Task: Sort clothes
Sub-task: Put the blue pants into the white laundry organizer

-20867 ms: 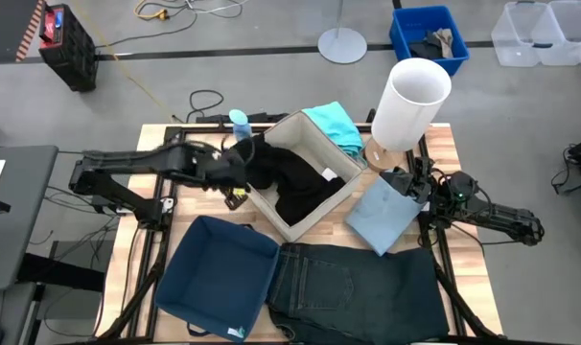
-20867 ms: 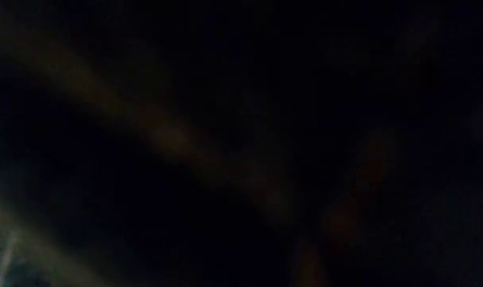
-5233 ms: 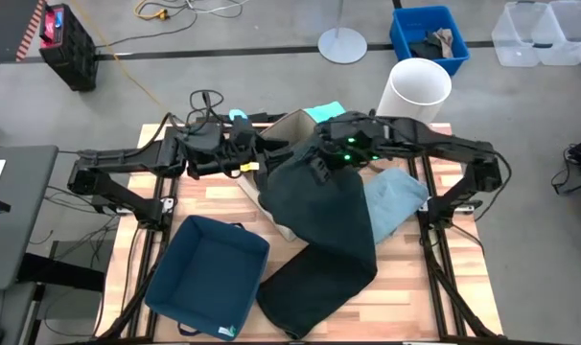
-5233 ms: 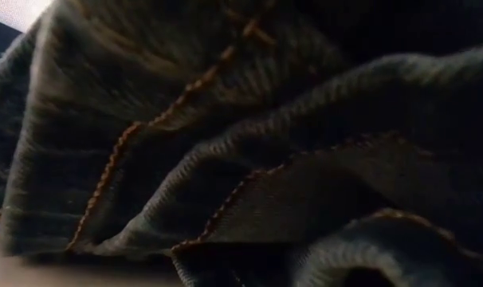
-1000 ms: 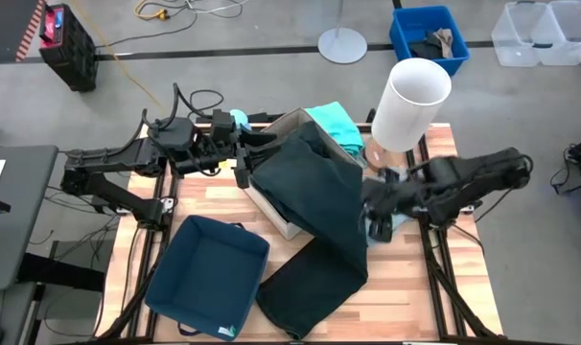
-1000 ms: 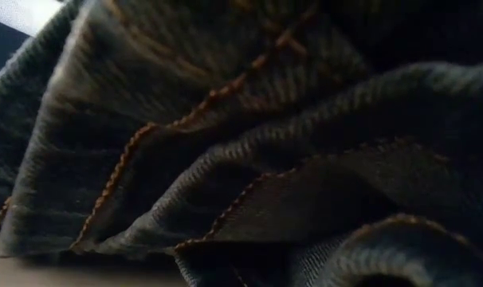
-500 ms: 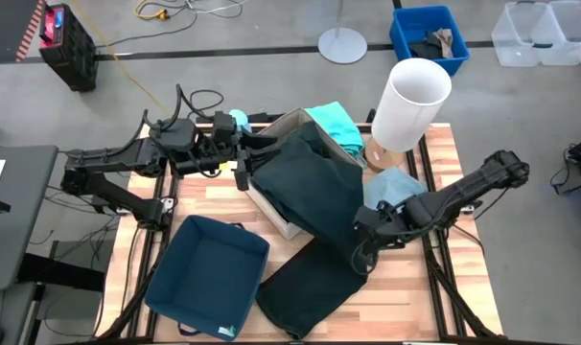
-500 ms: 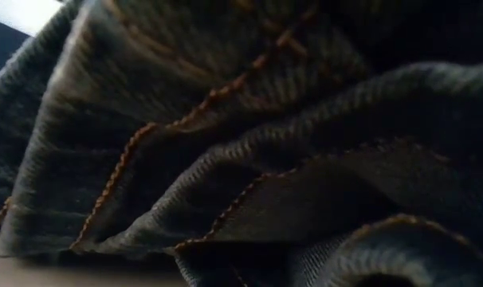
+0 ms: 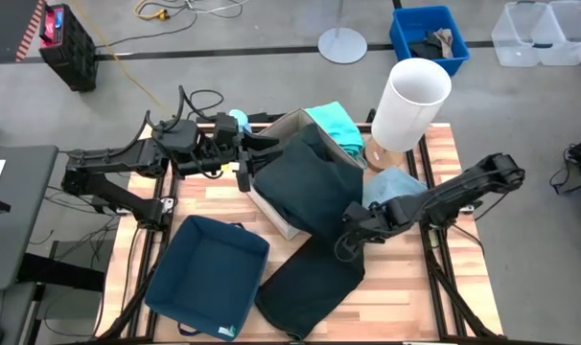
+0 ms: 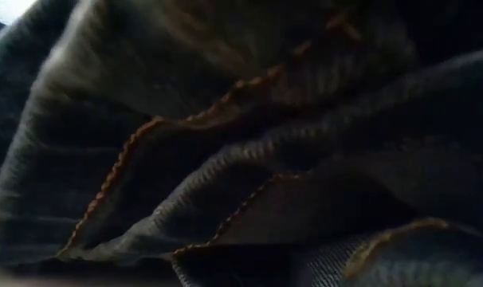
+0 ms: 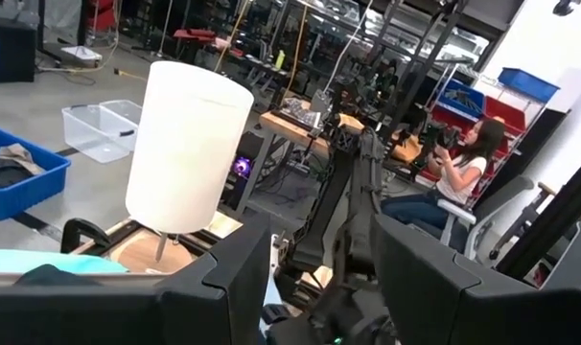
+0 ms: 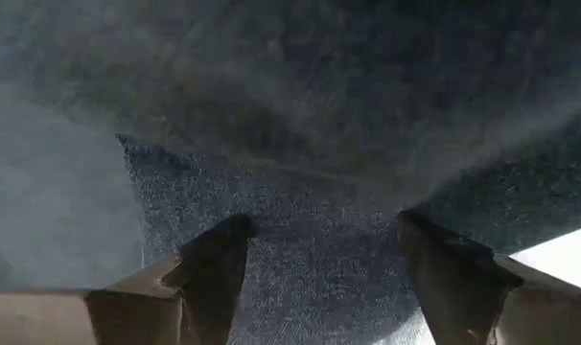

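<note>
The dark green-black jeans (image 9: 314, 187) lie draped over the beige fabric box (image 9: 289, 123). Their lower half (image 9: 305, 287) lies on the table, and their folds fill the low view (image 10: 241, 159). My right gripper (image 9: 343, 247) stands open, low over the jeans' middle stretch (image 12: 300, 144). A pale blue garment (image 9: 398, 182) lies on the table right of the box. A turquoise one (image 9: 334, 120) hangs over the box's far corner. My left gripper (image 9: 264, 144) is raised level at the box's far left side, open and empty (image 11: 319, 278). My right gripper has its open fingertips (image 12: 223, 240) set against the jeans' middle stretch (image 12: 314, 225), just below the box's near side. It comes from above at a slant. No cloth is gathered between the fingers. This stretch sags from the box down to the table.
A navy fabric box (image 9: 209, 278) stands open at the near left. A tall white cylinder (image 9: 410, 101) stands on a round base at the far right corner. Bare wooden table (image 9: 415, 287) shows at the near right. A person sits in the room beyond.
My right gripper has come down and toward the table's left and near edge, rolling as it went, from beside the pale blue garment onto the jeans. The jeans' stretch between box and table has sunk in under it; their top stays on the box.
</note>
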